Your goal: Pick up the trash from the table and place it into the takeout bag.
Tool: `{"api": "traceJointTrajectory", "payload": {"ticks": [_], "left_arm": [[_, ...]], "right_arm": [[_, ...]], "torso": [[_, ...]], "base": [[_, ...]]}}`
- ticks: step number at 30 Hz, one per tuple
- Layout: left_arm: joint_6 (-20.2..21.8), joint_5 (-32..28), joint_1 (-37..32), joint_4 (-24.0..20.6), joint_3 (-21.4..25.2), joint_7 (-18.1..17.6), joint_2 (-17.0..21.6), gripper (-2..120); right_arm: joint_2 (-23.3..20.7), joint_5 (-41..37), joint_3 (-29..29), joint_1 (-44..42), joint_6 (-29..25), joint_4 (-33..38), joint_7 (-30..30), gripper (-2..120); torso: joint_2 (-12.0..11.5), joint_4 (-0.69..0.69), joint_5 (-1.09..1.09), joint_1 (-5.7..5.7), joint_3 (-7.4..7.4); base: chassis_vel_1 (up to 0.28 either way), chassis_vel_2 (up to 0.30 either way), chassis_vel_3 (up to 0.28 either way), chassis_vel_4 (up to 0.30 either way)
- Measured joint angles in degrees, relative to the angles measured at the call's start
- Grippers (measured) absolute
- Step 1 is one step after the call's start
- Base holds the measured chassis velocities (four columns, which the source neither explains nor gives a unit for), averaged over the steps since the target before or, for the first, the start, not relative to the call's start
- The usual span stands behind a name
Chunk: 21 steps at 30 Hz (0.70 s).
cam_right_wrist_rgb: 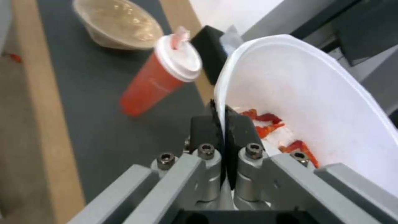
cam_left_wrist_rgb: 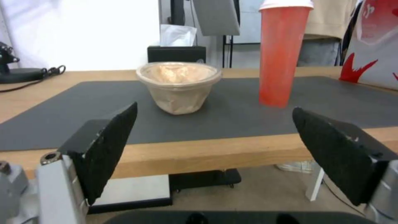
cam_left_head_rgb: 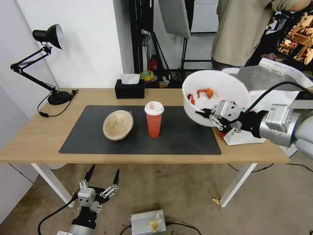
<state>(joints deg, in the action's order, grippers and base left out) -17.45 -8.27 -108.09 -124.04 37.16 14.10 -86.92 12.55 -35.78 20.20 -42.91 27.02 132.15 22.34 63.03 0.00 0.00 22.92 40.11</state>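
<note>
The wide white bowl (cam_left_head_rgb: 215,94) with red food scraps (cam_right_wrist_rgb: 269,124) hangs tilted above the right end of the table (cam_left_head_rgb: 39,130), my right gripper (cam_left_head_rgb: 203,114) shut on its rim (cam_right_wrist_rgb: 219,109). Right behind it stands the takeout bag (cam_left_head_rgb: 277,94), open, its silvery lining showing; its red-and-white side (cam_left_wrist_rgb: 373,46) appears in the left wrist view. The red drink cup (cam_left_head_rgb: 154,119) stands upright mid-mat. To its left sits the beige bowl (cam_left_head_rgb: 118,124) with clear lid. My left gripper (cam_left_head_rgb: 101,178) is open, low in front of the table edge, facing the beige bowl (cam_left_wrist_rgb: 178,87).
A black tissue box (cam_left_head_rgb: 129,88) sits at the table's back edge and a black desk lamp (cam_left_head_rgb: 49,36) at the back left. A dark grey mat (cam_left_head_rgb: 182,137) covers the middle. A person (cam_left_head_rgb: 241,29) stands behind the bag. A silver box (cam_left_head_rgb: 148,222) lies on the floor.
</note>
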Motion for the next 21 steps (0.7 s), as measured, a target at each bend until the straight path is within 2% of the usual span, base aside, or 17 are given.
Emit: {"api": "traceJointTrajectory", "payload": {"ticks": [7, 21], "left_arm": [[-0.15, 0.36, 0.65, 1.15, -0.87, 0.0, 0.03, 100], [-0.28, 1.61, 1.43, 3.01, -2.52, 0.2, -0.13, 100]], "right_arm": [[-0.9, 1.31, -0.16, 3.69, -1.08, -2.76, 0.67, 0], [-1.71, 1.88, -1.45, 12.44, -2.86, -14.08, 2.7, 0]], "torso": [[0.0, 0.0, 0.0, 0.0, 0.0], [0.0, 0.0, 0.0, 0.0, 0.0]], "base": [[0.0, 0.0, 0.0, 0.0], [0.0, 0.0, 0.0, 0.0]]}}
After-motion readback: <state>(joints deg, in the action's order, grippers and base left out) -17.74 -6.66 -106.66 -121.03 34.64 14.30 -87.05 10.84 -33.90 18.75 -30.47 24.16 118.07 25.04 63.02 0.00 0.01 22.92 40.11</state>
